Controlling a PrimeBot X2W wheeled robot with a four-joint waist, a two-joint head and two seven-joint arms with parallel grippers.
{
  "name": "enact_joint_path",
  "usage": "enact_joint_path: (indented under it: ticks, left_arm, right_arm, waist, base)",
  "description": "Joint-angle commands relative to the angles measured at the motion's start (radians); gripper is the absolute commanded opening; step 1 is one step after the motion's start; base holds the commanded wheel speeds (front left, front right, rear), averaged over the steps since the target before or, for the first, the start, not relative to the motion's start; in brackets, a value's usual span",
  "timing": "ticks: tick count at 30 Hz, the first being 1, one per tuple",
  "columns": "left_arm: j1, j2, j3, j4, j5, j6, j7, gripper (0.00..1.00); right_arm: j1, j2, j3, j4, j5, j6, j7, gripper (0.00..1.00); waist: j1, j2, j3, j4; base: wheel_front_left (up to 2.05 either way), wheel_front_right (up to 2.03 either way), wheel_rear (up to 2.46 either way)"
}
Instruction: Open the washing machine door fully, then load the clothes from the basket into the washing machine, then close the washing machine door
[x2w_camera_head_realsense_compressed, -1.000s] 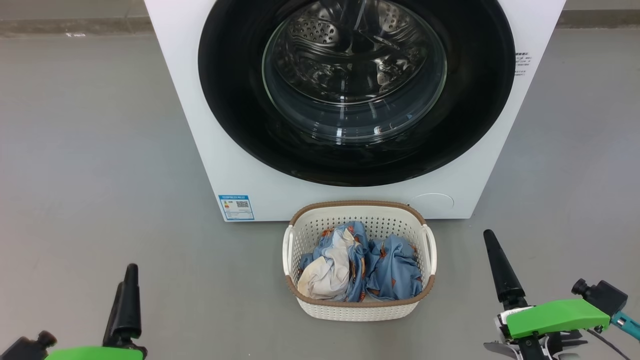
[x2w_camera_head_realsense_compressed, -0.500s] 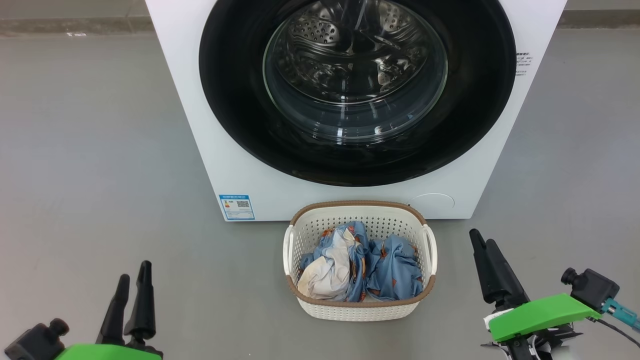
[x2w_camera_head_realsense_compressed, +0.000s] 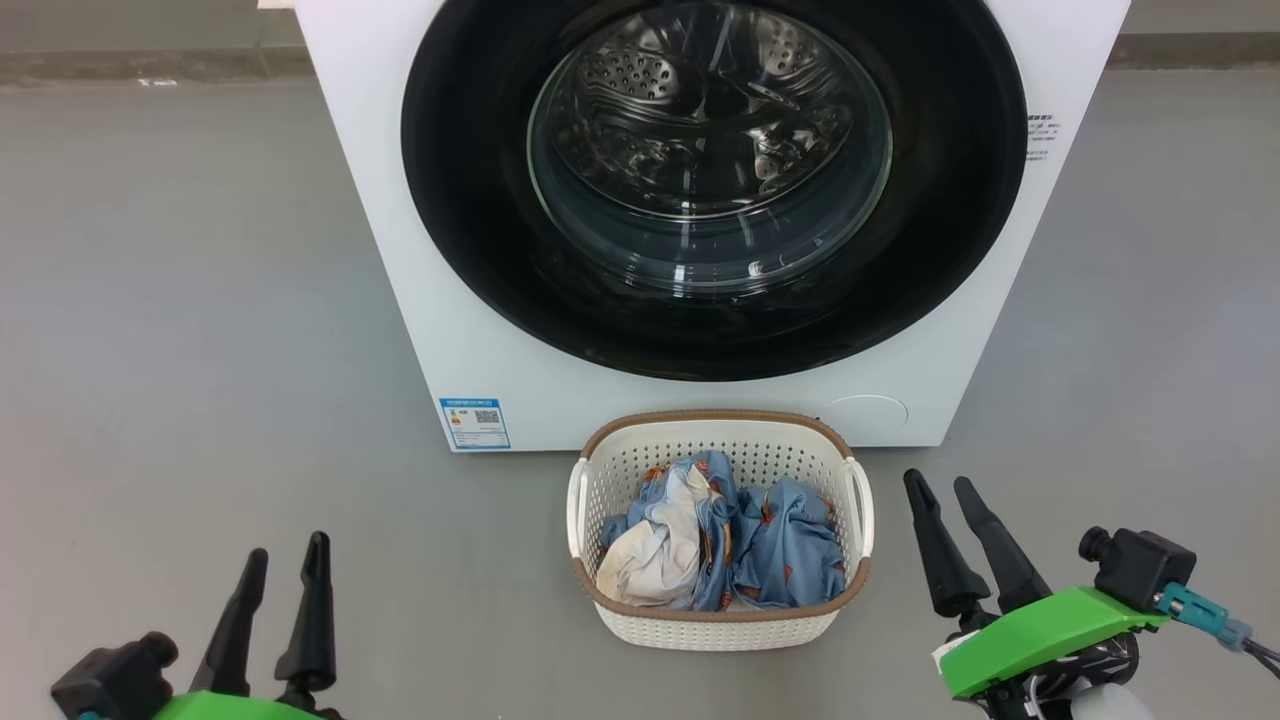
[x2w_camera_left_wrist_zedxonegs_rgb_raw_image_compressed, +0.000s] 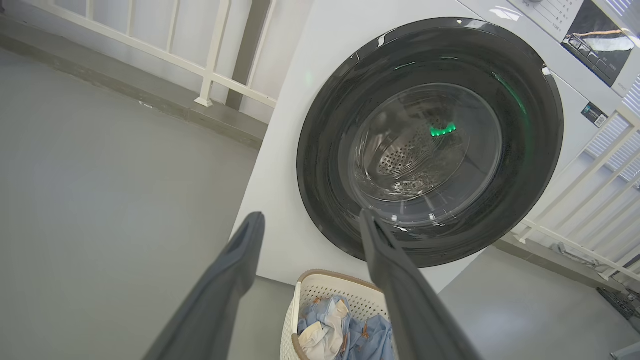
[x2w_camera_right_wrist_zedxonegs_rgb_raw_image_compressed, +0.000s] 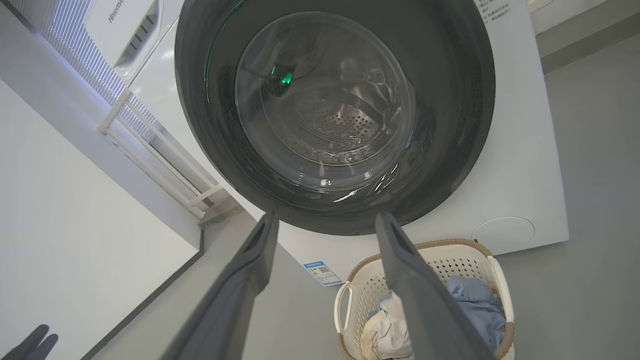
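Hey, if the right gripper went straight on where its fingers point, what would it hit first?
Probably the washing machine door, at its lower black rim: the open right gripper aims there in its wrist view. Depth is hard to judge.

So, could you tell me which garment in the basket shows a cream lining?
The left garment, beside the left handle of the basket; the right garment shows only blue printed fabric.

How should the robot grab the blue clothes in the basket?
Probably from above, pinching a raised crumpled fold of the clothes, since the basket walls block the sides and its top is open.
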Motion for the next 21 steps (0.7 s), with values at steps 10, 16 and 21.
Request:
enact_joint_path:
  ticks: [10, 16, 21]
  left_arm:
    - [-0.037, 0.02, 0.029, -0.02, 0.098, -0.009, -0.041, 1.0]
    - [-0.037, 0.019, 0.035, -0.027, 0.16, -0.01, -0.058, 1.0]
    - [-0.036, 0.024, 0.034, -0.026, 0.214, -0.011, -0.073, 1.0]
  right_arm:
    - [-0.067, 0.004, 0.034, -0.009, -0.145, -0.001, -0.041, 1.0]
    - [-0.075, 0.005, 0.041, -0.008, -0.217, -0.001, -0.059, 1.0]
    - [-0.082, 0.006, 0.047, -0.004, -0.28, -0.001, -0.074, 1.0]
  waist:
    - [0.0, 0.0, -0.008, 0.001]
    - [0.0, 0.0, -0.009, 0.004]
    - [0.0, 0.0, -0.009, 0.003]
  base:
    - [0.0, 0.0, 0.0]
    - [0.0, 0.0, 0.0]
    - [0.0, 0.0, 0.0]
